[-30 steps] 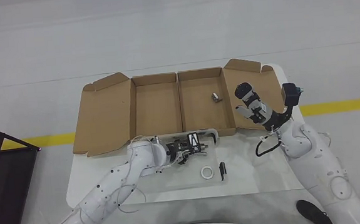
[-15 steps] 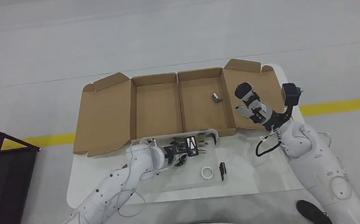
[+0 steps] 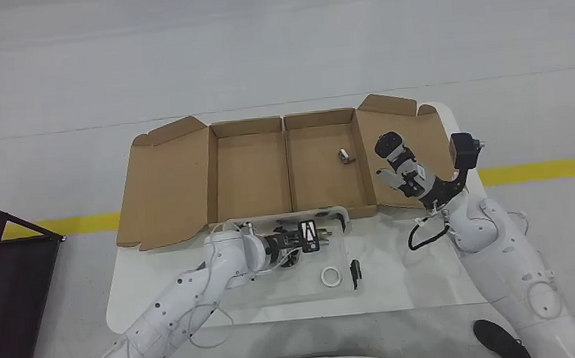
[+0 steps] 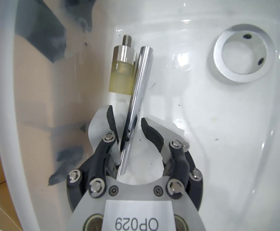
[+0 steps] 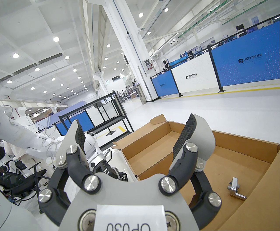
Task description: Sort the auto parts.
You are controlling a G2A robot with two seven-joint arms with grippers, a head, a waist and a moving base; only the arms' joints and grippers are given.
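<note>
Down in the white tray (image 4: 218, 142), left gripper (image 4: 128, 119), fingers apart, straddling one end of a chrome rod (image 4: 137, 87), not pinching. Yellowish fitting (image 4: 121, 72) touches the rod just past the fingertips; metal ring (image 4: 244, 59) farther off. Right gripper (image 5: 134, 122) spread wide above the cardboard box (image 5: 153, 148), small bracket (image 5: 235, 189) lying inside near it.
</note>
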